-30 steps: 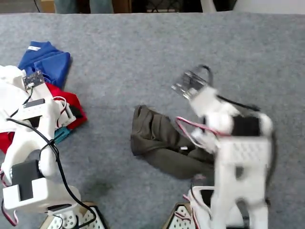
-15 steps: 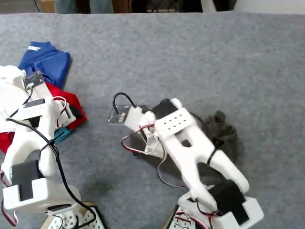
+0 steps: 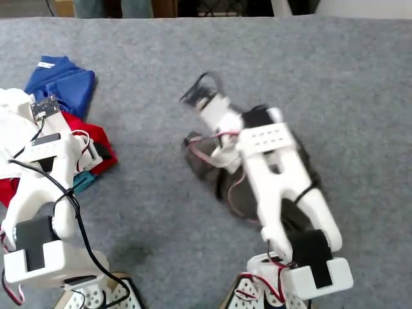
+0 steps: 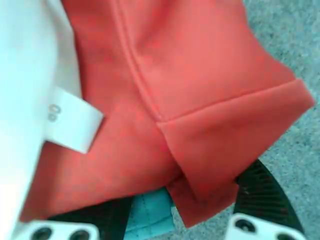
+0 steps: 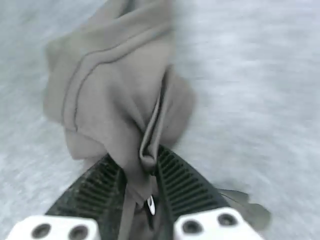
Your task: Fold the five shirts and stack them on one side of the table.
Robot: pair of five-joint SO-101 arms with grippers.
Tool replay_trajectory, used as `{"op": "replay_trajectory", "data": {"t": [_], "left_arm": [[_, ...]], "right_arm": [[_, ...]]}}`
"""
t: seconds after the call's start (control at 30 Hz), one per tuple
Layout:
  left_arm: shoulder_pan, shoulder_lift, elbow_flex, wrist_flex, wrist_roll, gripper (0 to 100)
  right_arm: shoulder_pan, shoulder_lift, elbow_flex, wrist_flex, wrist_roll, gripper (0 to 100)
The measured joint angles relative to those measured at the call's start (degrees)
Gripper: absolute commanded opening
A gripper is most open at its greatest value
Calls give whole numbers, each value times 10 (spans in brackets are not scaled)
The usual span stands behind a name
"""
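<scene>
A dark olive shirt point(image 3: 205, 168) lies bunched in the middle of the grey table point(image 3: 335, 77), partly under my right arm. My right gripper point(image 5: 150, 162) is shut on a fold of that olive shirt point(image 5: 115, 85), which hangs in front of it. At the left edge is a pile: a blue shirt point(image 3: 61, 80), a white shirt point(image 3: 13, 116), a red shirt point(image 3: 98, 138) and a teal piece point(image 3: 82, 181). My left gripper point(image 4: 185, 192) stands open over the red shirt point(image 4: 200, 75), whose hem corner lies between its fingers, beside the white shirt point(image 4: 25, 75) and its tag.
The grey felt table is bare along its far side and its right edge. The table's far edge runs along the top of the high view, with furniture behind it. Both arm bases sit at the near edge.
My right arm has swung from the right to the left and then away from the base, and its gripper has closed on the olive shirt's fold. The left arm has stayed still.
</scene>
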Motion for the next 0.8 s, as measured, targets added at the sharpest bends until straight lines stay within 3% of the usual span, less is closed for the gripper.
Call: {"op": "replay_trajectory", "data": {"t": [0.23,0.4,0.6,0.8], "left_arm": [[0,0,0,0,0,307],[0,0,0,0,0,307],[0,0,0,0,0,307],[0,0,0,0,0,307]], "right_arm": [[54,0,-173,93,-25,13],[35,5,-338,180,-65,14],[-49,27,-360,217,-72,24],[-79,33,-329,283,-53,168]]}}
